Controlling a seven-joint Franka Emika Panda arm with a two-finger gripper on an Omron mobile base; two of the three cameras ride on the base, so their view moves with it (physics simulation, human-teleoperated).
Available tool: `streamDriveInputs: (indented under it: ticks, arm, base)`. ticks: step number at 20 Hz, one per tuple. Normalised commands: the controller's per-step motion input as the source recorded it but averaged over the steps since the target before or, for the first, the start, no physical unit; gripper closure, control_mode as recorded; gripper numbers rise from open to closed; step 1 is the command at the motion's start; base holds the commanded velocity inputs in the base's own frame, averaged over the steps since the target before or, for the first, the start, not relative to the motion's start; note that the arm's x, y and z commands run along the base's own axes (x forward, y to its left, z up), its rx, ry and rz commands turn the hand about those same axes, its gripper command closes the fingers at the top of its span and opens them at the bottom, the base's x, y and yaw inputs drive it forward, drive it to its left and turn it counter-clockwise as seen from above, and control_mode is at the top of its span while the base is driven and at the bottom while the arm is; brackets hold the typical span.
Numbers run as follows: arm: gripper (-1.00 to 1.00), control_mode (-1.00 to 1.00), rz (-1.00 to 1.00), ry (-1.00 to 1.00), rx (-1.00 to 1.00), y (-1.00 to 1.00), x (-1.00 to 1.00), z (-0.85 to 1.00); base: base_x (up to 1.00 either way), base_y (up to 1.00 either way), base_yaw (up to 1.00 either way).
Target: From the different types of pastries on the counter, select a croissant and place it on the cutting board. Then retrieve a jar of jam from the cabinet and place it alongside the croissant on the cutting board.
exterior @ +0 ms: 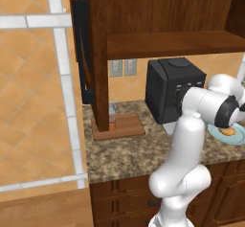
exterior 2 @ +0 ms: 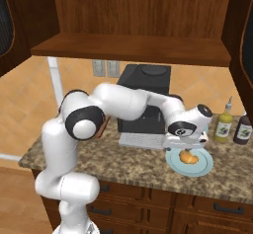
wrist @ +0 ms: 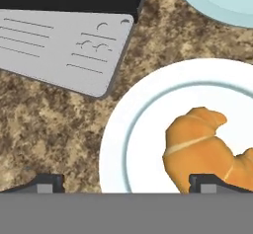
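My pincer (exterior 2: 187,144) hangs spread wide and holds nothing, poised just above the croissant (exterior 2: 187,157). In the hand view one fingertip (wrist: 212,183) stands over the croissant's (wrist: 205,149) lower edge and the other over bare granite off the plate (wrist: 133,144), so I judge my aim sits a little to one side of the pastry and wants centring before I go down.

The croissant lies on its pale plate (exterior 2: 202,168) on the worktop (exterior 2: 123,161), just in front of the coffee machine (exterior 2: 144,97). A second plate (wrist: 217,1) sits just beyond it.

By my reckoning the task is not finished: the croissant is not yet lifted, and the board (exterior: 125,125) lies well apart at the far end of the worktop (exterior: 124,156), beyond the coffee machine (exterior: 172,89). A small orange-brown thing (exterior: 112,123) stands on the board against the cabinet (exterior: 98,53) panel; it may be the jar, but I cannot tell. The croissant's placement looks to be left, and whether the jar's is done I cannot say.

For room: the machine's grey drip tray (wrist: 59,45) comes close to the plate rim, and two bottles (exterior 2: 232,124) stand near on the other side. The shelf (exterior 2: 131,48) overhangs the worktop, so a lift should stay low. The way to the board passes in front of the machine, where the granite is bare.
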Motion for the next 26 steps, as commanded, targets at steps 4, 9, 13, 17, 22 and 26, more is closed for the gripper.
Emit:
streamDriveInputs:
  ticks: [4,9,13,17,22,26]
  arm:
    - [-1.0,-1.0,0.11,0.0,-0.11,-0.46,0.01,-0.51]
    - [-1.0,-1.0,0.01,-0.01,0.0,-0.02,0.14,0.0]
    - [-1.0,-1.0,0.02,-0.05,-0.05,-0.02,0.26,0.0]
    - [-1.0,-1.0,0.12,-0.02,-0.08,0.06,-0.06,-0.45]
    - [-1.0,-1.0,0.07,-0.01,0.0,0.21,-0.1,-0.14]
    - [-1.0,-1.0,0.08,-0.01,0.0,0.26,0.0,-0.17]
  base:
    - [0.0,0.0,0.0]
    - [0.0,0.0,0.0]
    - [0.0,0.0,0.0]
    - [0.0,0.0,0.0]
    - [0.0,0.0,0.0]
    - [0.0,0.0,0.0]
